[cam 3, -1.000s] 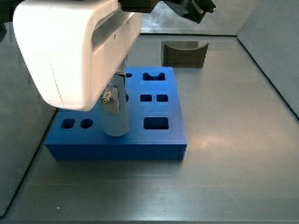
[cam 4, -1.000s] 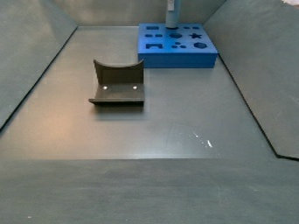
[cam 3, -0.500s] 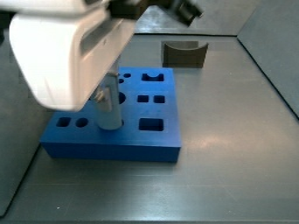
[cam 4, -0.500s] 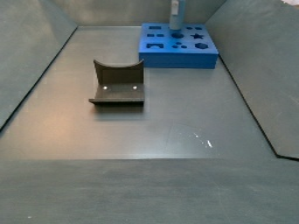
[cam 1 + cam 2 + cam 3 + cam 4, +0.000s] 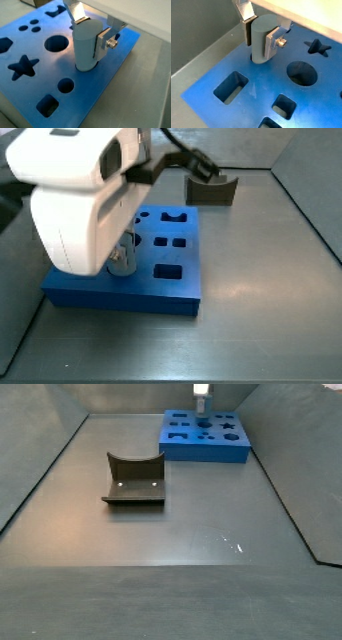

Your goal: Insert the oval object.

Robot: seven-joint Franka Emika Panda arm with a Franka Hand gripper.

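Note:
The oval object [image 5: 85,47] is a pale grey upright peg held between my gripper's [image 5: 91,31] flat silver fingers. Its lower end stands in a hole of the blue block [image 5: 40,90], as both wrist views show [image 5: 261,42]. The blue block has several shaped holes. In a side view the gripper [image 5: 123,256] is mostly hidden behind the big white arm, with the peg [image 5: 122,260] showing over the blue block [image 5: 147,293]. In a side view the block [image 5: 203,439] lies at the far end and the peg [image 5: 201,412] stands on its far edge.
A dark grey block with a curved notch [image 5: 134,479] lies mid-floor, also seen in a side view [image 5: 211,190]. Grey walls enclose the floor on the sides.
The arm and the blue block have shifted in a side view; the peg sits lower in the block than a second ago. The gripper stays shut on the peg.

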